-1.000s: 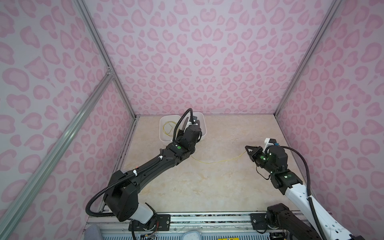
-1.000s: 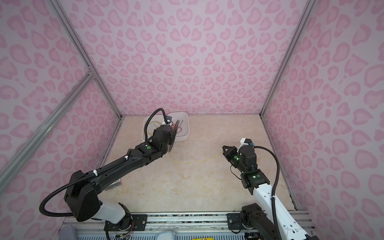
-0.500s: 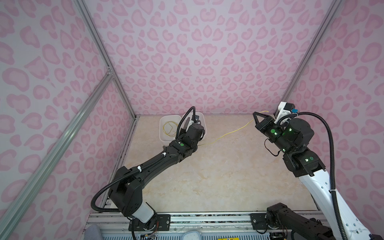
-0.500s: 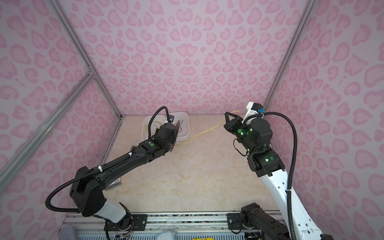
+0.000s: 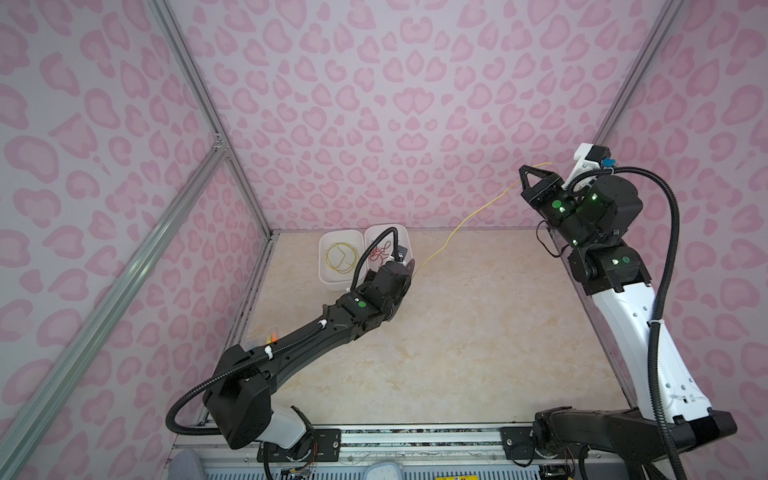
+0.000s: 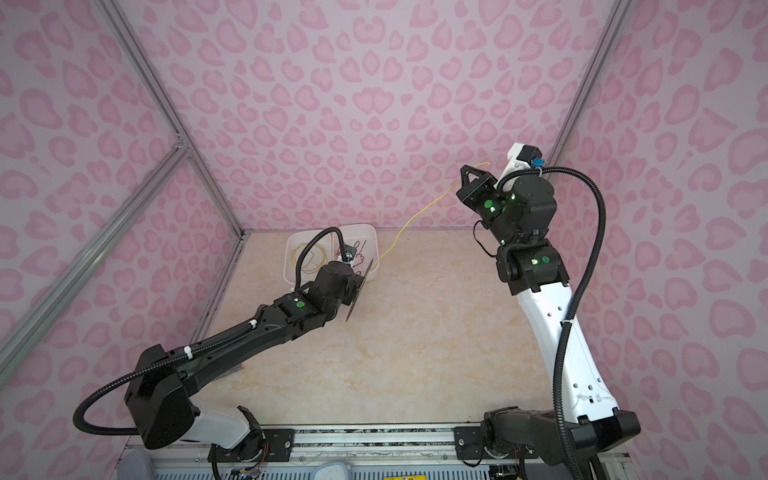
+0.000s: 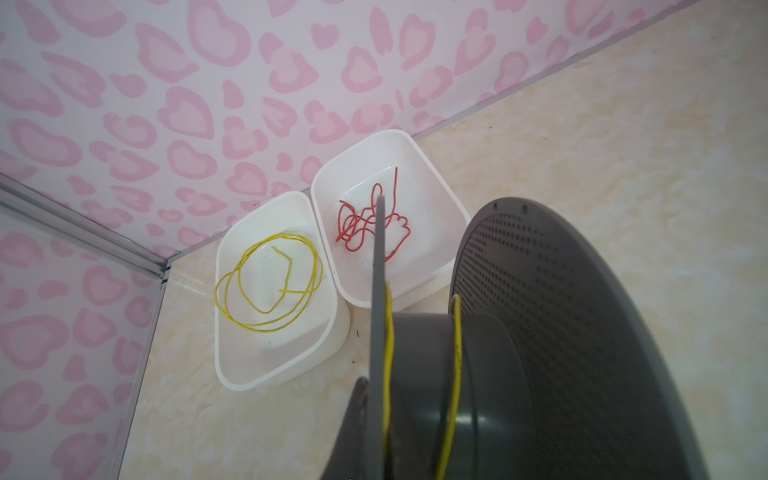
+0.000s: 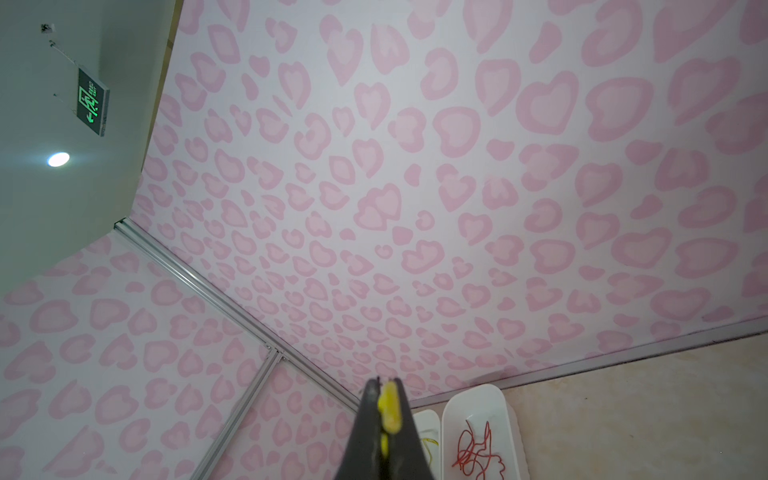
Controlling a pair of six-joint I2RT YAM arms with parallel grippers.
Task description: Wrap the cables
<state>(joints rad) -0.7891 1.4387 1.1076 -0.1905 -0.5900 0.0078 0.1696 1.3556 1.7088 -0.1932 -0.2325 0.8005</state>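
High at two o'clock, right jaws pinch the thin yellow cable (image 8: 390, 405), probably tensioning it; left jaws clamp the grey plastic spool (image 7: 561, 332).

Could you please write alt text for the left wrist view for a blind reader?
A grey spool fills the foreground, with a yellow cable running over its hub. Behind it on the beige table stand a white tray holding a yellow coil and a second white tray holding tangled red wire.
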